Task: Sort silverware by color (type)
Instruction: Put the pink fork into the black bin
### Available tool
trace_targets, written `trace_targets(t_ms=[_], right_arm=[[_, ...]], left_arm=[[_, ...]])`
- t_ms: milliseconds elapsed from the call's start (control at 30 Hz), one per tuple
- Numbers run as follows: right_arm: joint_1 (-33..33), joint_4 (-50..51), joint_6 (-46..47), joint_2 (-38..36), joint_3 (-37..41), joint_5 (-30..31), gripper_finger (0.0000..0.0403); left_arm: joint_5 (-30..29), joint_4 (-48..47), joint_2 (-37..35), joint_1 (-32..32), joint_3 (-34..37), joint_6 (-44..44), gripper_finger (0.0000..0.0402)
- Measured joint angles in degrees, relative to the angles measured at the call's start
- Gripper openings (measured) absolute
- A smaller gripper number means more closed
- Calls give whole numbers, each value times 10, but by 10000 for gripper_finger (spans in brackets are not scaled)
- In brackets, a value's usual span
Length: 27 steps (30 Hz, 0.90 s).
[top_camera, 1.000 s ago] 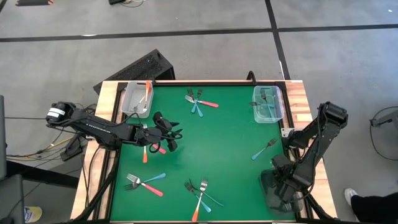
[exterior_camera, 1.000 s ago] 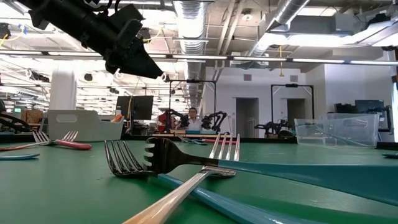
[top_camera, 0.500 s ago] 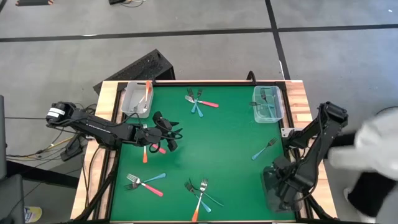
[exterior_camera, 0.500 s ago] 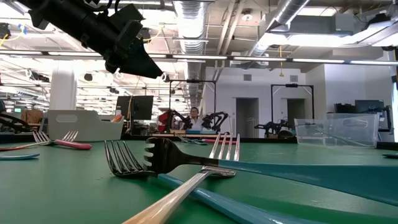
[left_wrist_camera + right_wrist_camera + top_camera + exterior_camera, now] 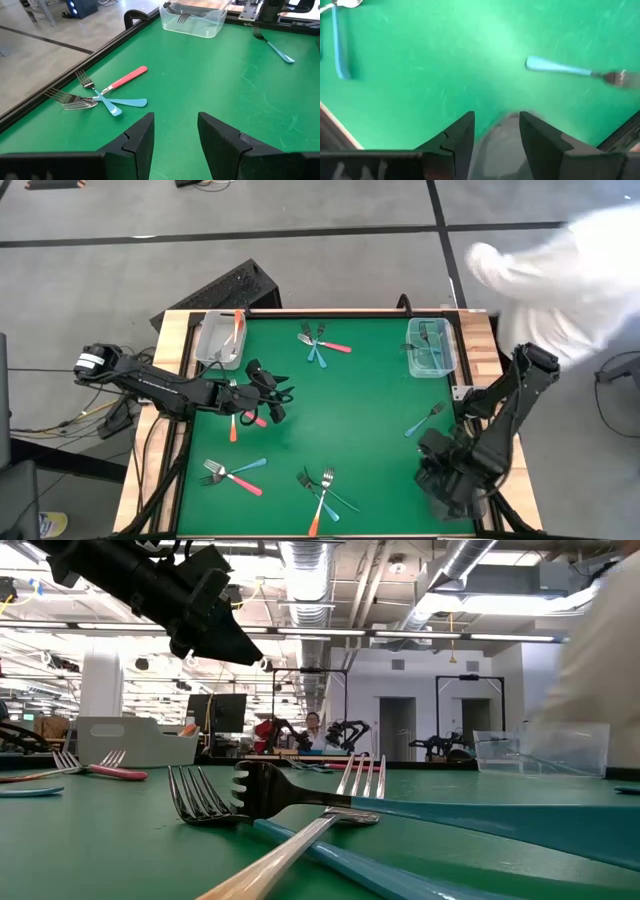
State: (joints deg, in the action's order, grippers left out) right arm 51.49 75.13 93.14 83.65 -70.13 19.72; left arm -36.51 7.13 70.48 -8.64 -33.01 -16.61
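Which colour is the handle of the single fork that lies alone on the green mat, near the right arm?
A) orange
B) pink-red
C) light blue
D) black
C: the lone metal-tined fork near the right gripper has a light blue plastic handle.

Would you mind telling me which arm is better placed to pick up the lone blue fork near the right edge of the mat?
Probably the right: its open gripper hangs near the blue fork, while the left gripper sits across the mat.
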Motion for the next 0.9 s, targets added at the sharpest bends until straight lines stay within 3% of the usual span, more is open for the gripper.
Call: trace_targets(t_ms=[367,567,733,900], right_arm=[[-177,13,-368,19,2,-1,180],[-250,30,-523,18,58,-1,180],[-297,-19,-618,19,137,-31,180],[-329,-85,-634,19,183,-50,180]], left_arm=[[19,-6,0,-4,0,5,139],[18,-44,0,-7,0,-1,139],[17,-66,0,-7,11,-27,139],[17,-65,0,-7,33,-52,139]])
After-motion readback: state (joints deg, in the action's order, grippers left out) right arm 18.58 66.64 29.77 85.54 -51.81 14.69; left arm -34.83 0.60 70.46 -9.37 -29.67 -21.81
